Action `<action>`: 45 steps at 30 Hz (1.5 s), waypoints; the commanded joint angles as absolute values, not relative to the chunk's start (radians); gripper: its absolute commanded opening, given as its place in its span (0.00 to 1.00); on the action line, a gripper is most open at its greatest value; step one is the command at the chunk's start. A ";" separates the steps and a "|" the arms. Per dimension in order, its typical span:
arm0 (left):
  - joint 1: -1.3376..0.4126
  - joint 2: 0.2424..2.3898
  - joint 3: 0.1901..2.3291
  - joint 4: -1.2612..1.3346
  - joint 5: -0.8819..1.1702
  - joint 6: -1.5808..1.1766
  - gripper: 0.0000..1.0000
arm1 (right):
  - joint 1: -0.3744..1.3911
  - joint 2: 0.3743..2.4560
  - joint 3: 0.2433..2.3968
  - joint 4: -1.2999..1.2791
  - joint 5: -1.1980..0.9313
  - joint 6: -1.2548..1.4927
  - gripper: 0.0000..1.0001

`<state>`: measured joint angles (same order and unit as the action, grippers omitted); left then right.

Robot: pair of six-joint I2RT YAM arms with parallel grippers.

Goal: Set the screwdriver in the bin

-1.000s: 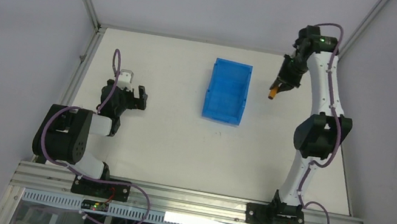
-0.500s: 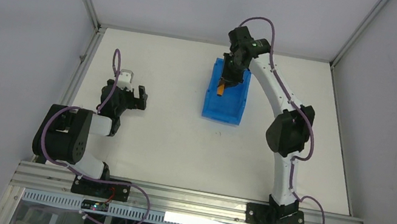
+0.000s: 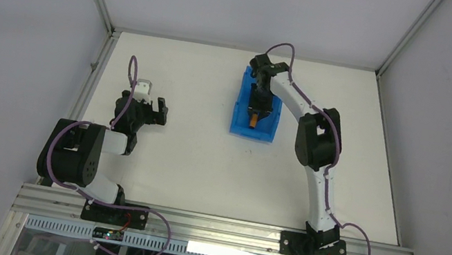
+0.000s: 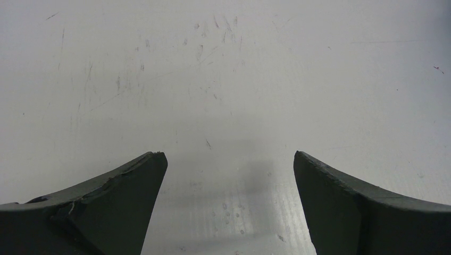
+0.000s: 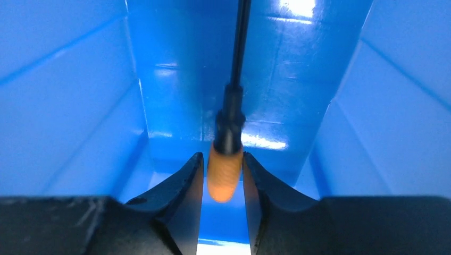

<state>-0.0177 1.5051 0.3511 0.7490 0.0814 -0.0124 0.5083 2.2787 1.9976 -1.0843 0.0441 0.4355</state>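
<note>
You have the screwdriver (image 5: 225, 164) down inside the bin (image 3: 239, 117) and are just releasing it. The right jaws are a narrow gap apart and opening around its orange handle. So I judge the carry done and only the rest of the letting go and the withdrawal left.

In the top view the right arm (image 3: 292, 101) reaches over the bin from the bin's right; the jaws sit between the walls, toward the bin's near end; a spot of orange shows just inside the near wall. In the right wrist view you see blue walls rising on either side and the glossy floor ahead, so the tool is well below the rim. Whether any part of it touches the floor you cannot tell from these views.

The tool itself is slim and much shorter than the bin. It has a stubby orange handle with a rounded butt and a finely textured surface, then a thicker black collar, then a thin black shaft running straight on ahead of the jaws. It looks light and should drop cleanly as you open.

The left arm (image 3: 74, 155) rests well to the left of the bin; its jaws stand wide apart with nothing between them, only the scuffed bench (image 4: 223, 79) beneath.
</note>
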 commanded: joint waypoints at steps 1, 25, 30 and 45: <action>-0.009 1.506 0.375 0.822 0.100 -0.021 0.99 | 0.526 2.227 2.015 -1.042 0.095 0.432 0.36; -0.009 1.506 0.374 0.822 0.101 -0.021 0.99 | 0.474 1.429 1.371 -0.692 0.269 0.088 0.99; -0.009 1.506 0.374 0.823 0.100 -0.021 0.99 | 0.401 1.219 0.992 -0.420 0.246 0.154 0.99; -0.009 1.506 0.374 0.822 0.100 -0.021 0.99 | 0.371 0.915 0.450 0.028 0.523 0.222 0.99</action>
<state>-0.0177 1.5051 0.3511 0.7490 0.0818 -0.0124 0.3744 0.9710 0.4465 -0.1230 0.4351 0.1780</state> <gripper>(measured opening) 0.990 0.993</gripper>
